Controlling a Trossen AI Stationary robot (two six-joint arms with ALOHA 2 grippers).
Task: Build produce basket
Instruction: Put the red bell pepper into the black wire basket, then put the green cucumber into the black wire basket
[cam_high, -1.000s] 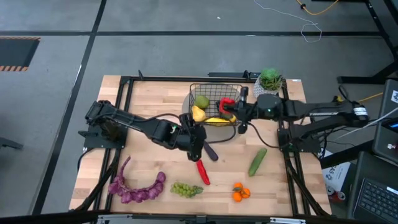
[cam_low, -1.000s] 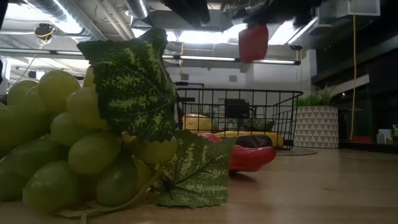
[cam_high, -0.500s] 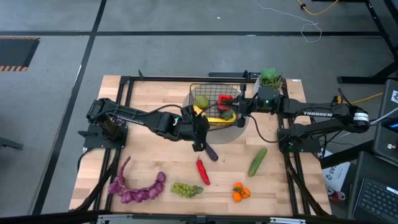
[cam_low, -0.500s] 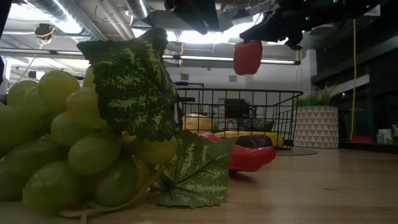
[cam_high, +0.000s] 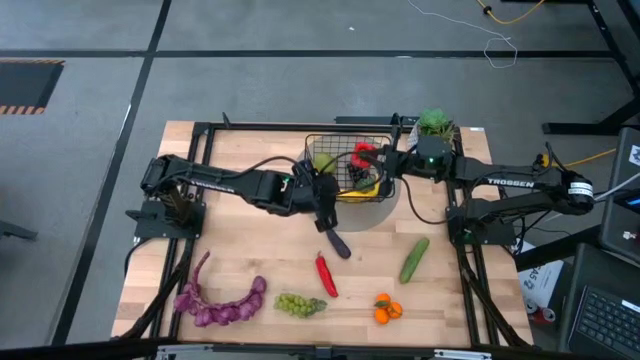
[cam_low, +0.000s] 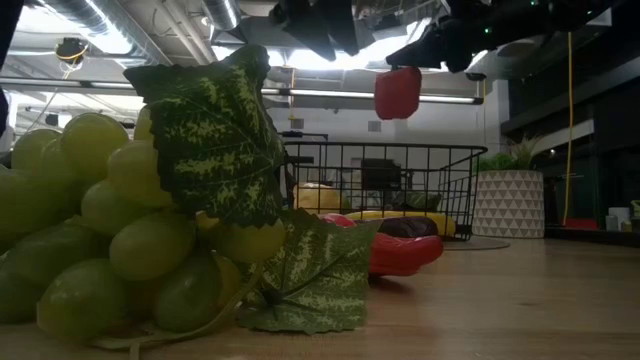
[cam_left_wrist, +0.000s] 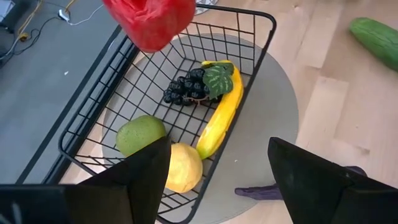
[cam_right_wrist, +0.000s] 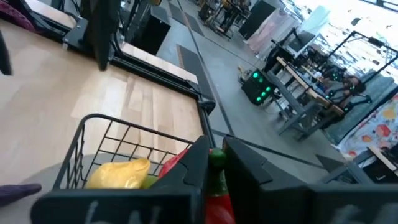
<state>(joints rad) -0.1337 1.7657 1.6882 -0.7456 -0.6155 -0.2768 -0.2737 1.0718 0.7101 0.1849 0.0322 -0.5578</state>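
The black wire basket sits on a grey round mat and holds a green apple, a lemon, a banana and dark grapes. My right gripper is over the basket, shut on a red pepper. My left gripper is open and hovers at the basket's near left corner, above the eggplant. On the table lie a red chili, a cucumber, oranges, green grapes and a string of purple onions. My right gripper pinches the red pepper at its top by the green stem, between the two fingers. The fingers come from the table's right, slanting down. The pepper hangs below them, lifted clear above the basket's rim.
A green plant in a white speckled pot stands at the basket's far right, close under the right arm. The black frame rails run along the table's sides. Bare wood shows between the chili and the cucumber.
My left gripper has moved from over the eggplant toward the far edge, up to the basket's near left corner. The eggplant has stayed in place. My right gripper has carried the red pepper a little toward the far edge and left, over the basket, and lowered it slightly.
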